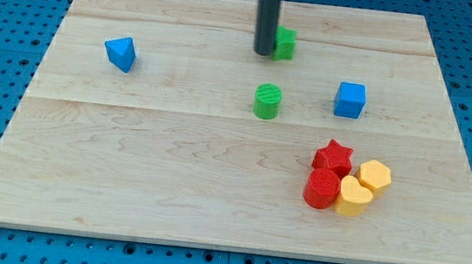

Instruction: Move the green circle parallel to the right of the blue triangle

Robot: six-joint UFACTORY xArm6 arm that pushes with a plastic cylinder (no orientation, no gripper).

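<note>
One rod, no jaws to open or close; my tip (264, 54) rests beside another green block (286, 44). Green circle (267, 101) sits right of blue triangle (121, 53), slightly lower. Approach from below; push it gently toward the view's top.

Open board separates green circle (267, 101) from blue triangle (121, 52).

Single raised view from the near edge, angled down across the whole wooden board (125, 182).
</note>
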